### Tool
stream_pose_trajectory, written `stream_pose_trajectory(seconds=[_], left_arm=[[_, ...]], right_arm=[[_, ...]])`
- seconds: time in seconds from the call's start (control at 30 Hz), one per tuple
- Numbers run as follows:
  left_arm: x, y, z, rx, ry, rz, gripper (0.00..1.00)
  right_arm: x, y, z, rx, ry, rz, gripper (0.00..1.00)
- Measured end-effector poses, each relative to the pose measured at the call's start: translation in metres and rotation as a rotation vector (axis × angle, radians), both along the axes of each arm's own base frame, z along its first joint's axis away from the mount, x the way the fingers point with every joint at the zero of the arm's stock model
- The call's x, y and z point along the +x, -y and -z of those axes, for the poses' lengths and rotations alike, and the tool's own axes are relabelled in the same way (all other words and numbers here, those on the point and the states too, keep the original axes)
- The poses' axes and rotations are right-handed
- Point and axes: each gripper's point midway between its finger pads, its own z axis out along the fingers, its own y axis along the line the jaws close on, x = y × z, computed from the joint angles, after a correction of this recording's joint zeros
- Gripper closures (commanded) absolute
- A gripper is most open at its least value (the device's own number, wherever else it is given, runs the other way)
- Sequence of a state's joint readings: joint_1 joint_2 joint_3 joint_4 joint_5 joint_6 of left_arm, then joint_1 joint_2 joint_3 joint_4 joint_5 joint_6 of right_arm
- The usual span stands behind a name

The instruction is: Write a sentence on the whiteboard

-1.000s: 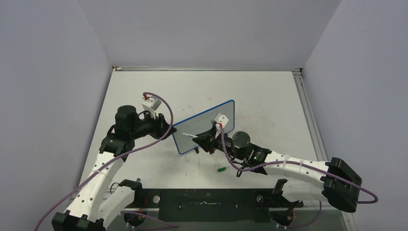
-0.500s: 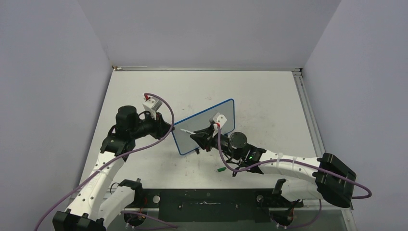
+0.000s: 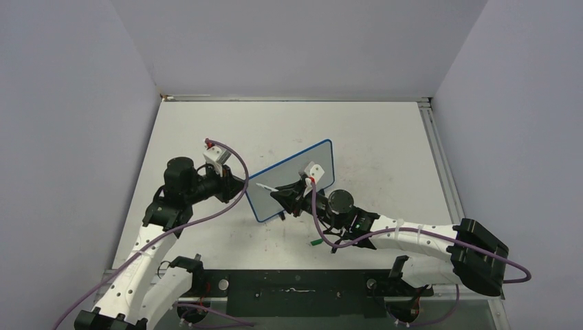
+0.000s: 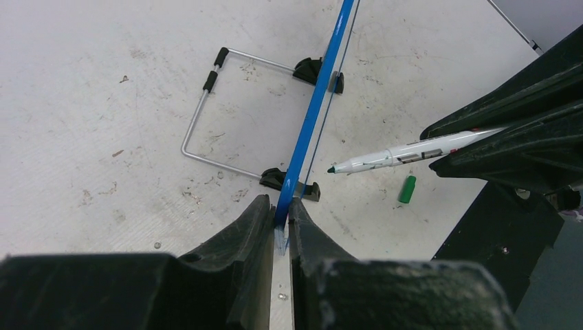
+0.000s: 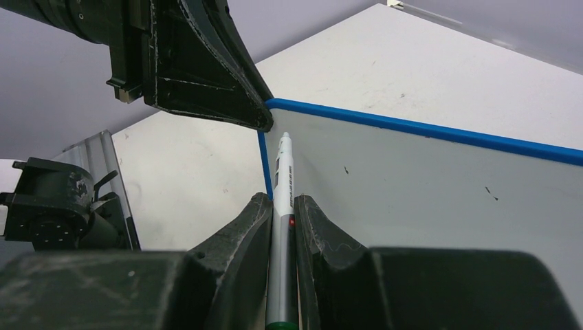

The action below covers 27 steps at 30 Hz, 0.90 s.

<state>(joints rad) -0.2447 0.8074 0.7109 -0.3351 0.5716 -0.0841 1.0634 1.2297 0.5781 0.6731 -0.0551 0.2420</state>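
Observation:
The whiteboard (image 3: 299, 175), white with a thin blue frame, stands tilted on the table on a wire stand (image 4: 206, 117). My left gripper (image 3: 240, 187) is shut on the board's left edge; in the left wrist view the blue frame (image 4: 313, 117) runs edge-on into the gripper (image 4: 280, 214). My right gripper (image 3: 283, 195) is shut on a white marker (image 3: 267, 187) with its green tip bare, close to the board's left part. The right wrist view shows the marker (image 5: 282, 179) in the gripper (image 5: 282, 206) in front of the board face (image 5: 426, 185). No green writing shows there.
The marker's green cap (image 3: 316, 242) lies on the tabletop in front of the board and also shows in the left wrist view (image 4: 407, 189). The board's black feet (image 4: 308, 69) rest on the scuffed table. Walls enclose the table on three sides.
My right gripper has moved the marker only slightly left. The left arm and the board have shifted slightly.

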Motion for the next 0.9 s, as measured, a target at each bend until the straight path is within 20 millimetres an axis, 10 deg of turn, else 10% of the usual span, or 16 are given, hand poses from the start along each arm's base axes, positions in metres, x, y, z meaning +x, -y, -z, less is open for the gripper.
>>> stream_pose_trajectory(seconds=[0.9], left_arm=[[-0.0007,0.0066,-0.0001,0.051,0.058,-0.004,1.0]], right_arm=[[0.0009,-0.0027,-0.0026,0.005,0.031,0.027,0.95]])
